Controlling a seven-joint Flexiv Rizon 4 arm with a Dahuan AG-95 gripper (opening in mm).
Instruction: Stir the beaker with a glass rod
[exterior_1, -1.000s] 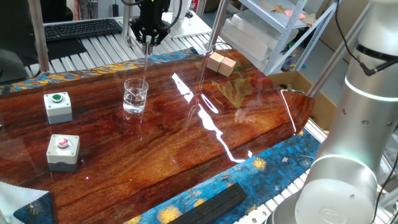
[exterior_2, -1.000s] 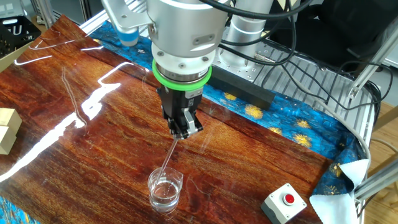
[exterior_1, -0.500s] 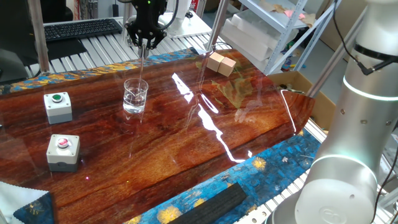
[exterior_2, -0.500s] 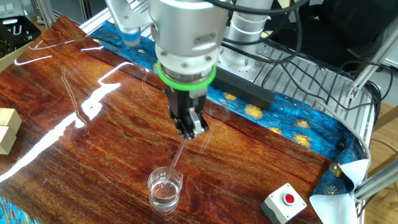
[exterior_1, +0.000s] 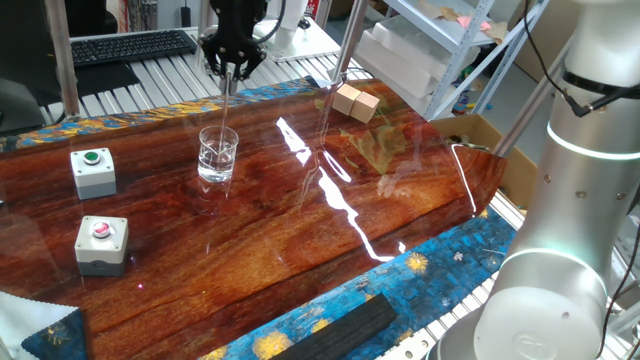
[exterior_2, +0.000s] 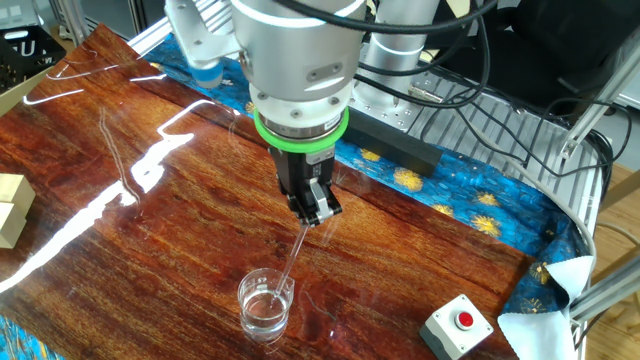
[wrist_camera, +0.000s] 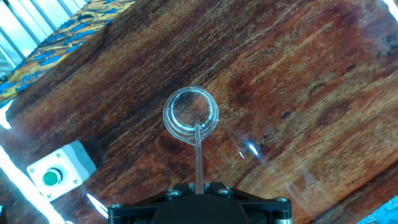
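The beaker (exterior_1: 218, 154) is a small clear glass on the glossy wood table; it also shows in the other fixed view (exterior_2: 266, 303) and in the hand view (wrist_camera: 191, 113). My gripper (exterior_1: 228, 68) hangs above it, shut on the glass rod (exterior_1: 225, 108). The rod runs down from the jaws as a thin pale line (exterior_2: 293, 260) and its lower end is inside the beaker, near the rim. In the hand view the rod (wrist_camera: 198, 155) rises from between my fingers (wrist_camera: 198, 186) into the glass. The gripper (exterior_2: 315, 212) sits up and right of the beaker.
Two grey button boxes stand left of the beaker, one green-topped (exterior_1: 93, 171), one red-topped (exterior_1: 102, 243). Wooden blocks (exterior_1: 356, 101) lie at the far side. A black bar (exterior_1: 340, 330) lies on the blue cloth at the near edge. Bright glare streaks cross the wood.
My gripper has shifted a little sideways above the beaker, carrying the rod's top with it. The rod's lower end has stayed inside the beaker. The beaker has not moved.
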